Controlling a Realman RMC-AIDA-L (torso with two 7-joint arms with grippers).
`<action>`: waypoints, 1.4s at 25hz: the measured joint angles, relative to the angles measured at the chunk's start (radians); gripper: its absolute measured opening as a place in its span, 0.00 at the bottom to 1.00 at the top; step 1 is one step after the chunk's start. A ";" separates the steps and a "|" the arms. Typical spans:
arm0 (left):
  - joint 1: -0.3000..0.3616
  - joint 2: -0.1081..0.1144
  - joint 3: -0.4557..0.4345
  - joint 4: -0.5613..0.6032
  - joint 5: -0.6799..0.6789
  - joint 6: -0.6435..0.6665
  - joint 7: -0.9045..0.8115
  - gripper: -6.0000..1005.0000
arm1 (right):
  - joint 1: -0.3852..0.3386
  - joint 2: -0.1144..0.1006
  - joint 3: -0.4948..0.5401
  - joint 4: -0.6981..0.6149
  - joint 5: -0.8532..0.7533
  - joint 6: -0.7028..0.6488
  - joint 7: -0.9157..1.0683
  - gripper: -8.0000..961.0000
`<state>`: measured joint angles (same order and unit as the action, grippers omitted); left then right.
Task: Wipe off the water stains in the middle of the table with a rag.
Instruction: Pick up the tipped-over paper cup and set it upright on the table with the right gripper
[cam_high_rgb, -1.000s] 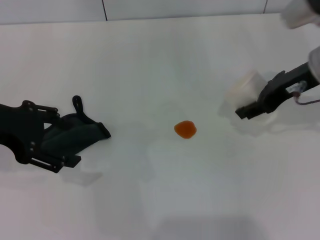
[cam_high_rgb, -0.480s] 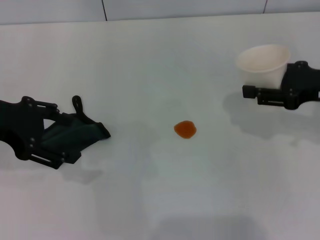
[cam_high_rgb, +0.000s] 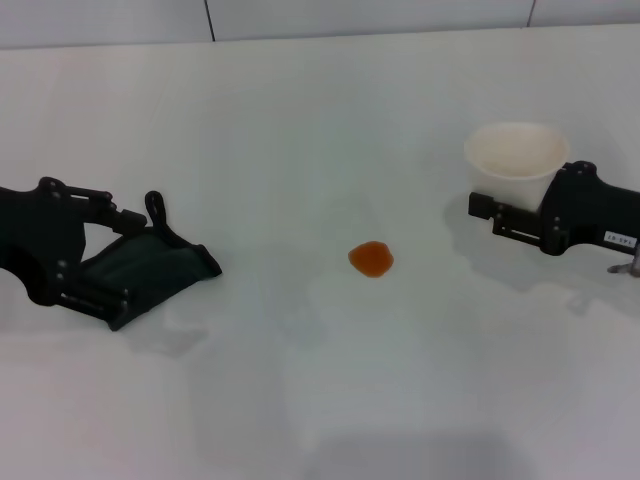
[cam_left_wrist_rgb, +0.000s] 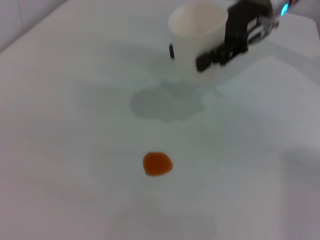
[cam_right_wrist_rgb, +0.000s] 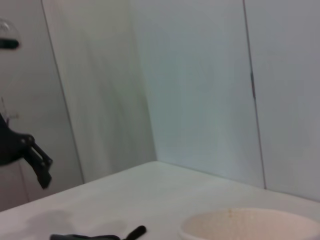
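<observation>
White table (cam_high_rgb: 320, 120) across the whole head view, matte. At far left, mid-height: left gripper (cam_high_rgb: 112, 262), fingers spread well above the dark green rag (cam_high_rgb: 150, 268), one finger over the top edge, one over the lower edge; not touching it. Rag bunched, long axis running roughly left to right, tapering to a point toward frame centre, small black loop sticking up at its upper edge. At right, a little above mid-height: right gripper (cam_high_rgb: 505, 217) with one finger against the side of a white paper cup (cam_high_rgb: 515, 160); cup upright, fingers closed around it as far as can be judged.

Just right of centre, slightly below mid-height: water stains (cam_high_rgb: 371, 259), a single small glossy orange blob, clear of everything else. In the left wrist view, same blob (cam_left_wrist_rgb: 157, 163) low in the frame, with cup and right gripper beyond it.

Deciding relation: stain lying to the right of the rag tip, nearly level with it, well apart. Right gripper about as near but occupied with the cup. Likely call: sweep rightward by the left arm, rag tip leading.
</observation>
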<state>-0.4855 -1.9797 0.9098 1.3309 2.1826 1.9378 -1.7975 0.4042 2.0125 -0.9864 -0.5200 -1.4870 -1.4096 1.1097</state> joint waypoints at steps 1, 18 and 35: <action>0.001 0.002 -0.001 0.000 -0.008 0.001 0.000 0.88 | 0.003 0.001 0.000 0.024 0.016 0.003 -0.029 0.60; 0.012 0.006 0.004 0.001 -0.011 0.016 0.008 0.88 | 0.022 0.015 0.000 0.388 0.292 0.086 -0.510 0.59; 0.015 -0.011 0.023 -0.007 0.017 0.024 0.003 0.88 | 0.010 0.012 0.001 0.412 0.315 0.184 -0.572 0.64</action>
<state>-0.4709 -1.9903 0.9327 1.3240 2.1994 1.9620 -1.7948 0.4146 2.0248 -0.9856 -0.1083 -1.1723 -1.2257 0.5372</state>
